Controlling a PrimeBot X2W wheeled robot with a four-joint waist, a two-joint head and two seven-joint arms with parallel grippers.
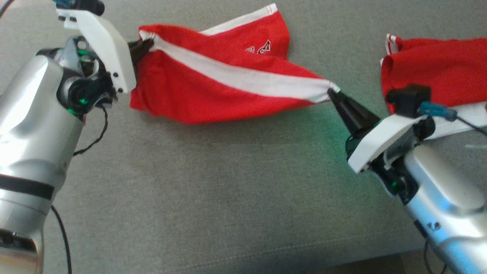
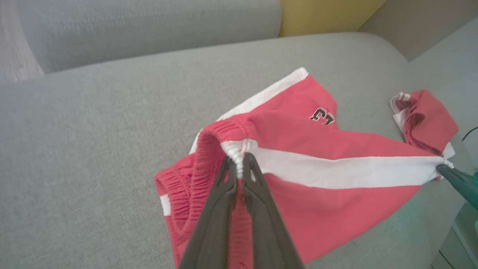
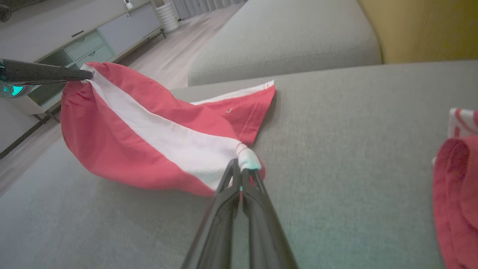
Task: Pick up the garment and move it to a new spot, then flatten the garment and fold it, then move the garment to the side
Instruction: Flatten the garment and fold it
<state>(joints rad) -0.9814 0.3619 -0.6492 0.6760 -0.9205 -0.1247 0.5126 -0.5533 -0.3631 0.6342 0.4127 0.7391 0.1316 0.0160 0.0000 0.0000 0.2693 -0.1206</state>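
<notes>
The garment [image 1: 213, 91] is a pair of red shorts with a white side stripe, stretched between my two grippers above the grey sofa seat. My left gripper [image 1: 146, 45] is shut on the elastic waistband at the stripe's end, seen up close in the left wrist view as the garment [image 2: 317, 175] pinched by the left gripper [image 2: 239, 162]. My right gripper [image 1: 331, 91] is shut on the hem end of the stripe, and the right wrist view shows the garment [image 3: 149, 142] bunched in the right gripper [image 3: 241, 166]. One leg with a printed number [image 1: 260, 47] lies on the cushion behind.
A second red and white garment [image 1: 433, 76] lies on the sofa seat [image 1: 213, 198] at the right, partly under my right wrist. The sofa backrest [image 2: 149, 26] and a yellow cushion [image 2: 325, 15] stand behind. The seat's front edge runs along the bottom of the head view.
</notes>
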